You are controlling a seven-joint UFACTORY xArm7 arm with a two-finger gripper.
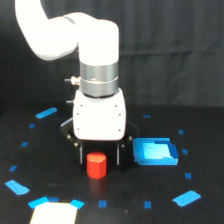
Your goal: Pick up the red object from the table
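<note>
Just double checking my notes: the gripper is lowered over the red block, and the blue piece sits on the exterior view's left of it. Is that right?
Not quite. The gripper is lowered over the red block, but the blue piece sits on the exterior view's right of it, not the left. The exterior view shows this.

A dark black curtain [170, 50] hangs behind everything, with soft folds in it. Below it, the ground is black too. Small blue tape bits [46, 113] are stuck here and there. A bright white patch [54, 214] sits at the bottom edge.
</note>
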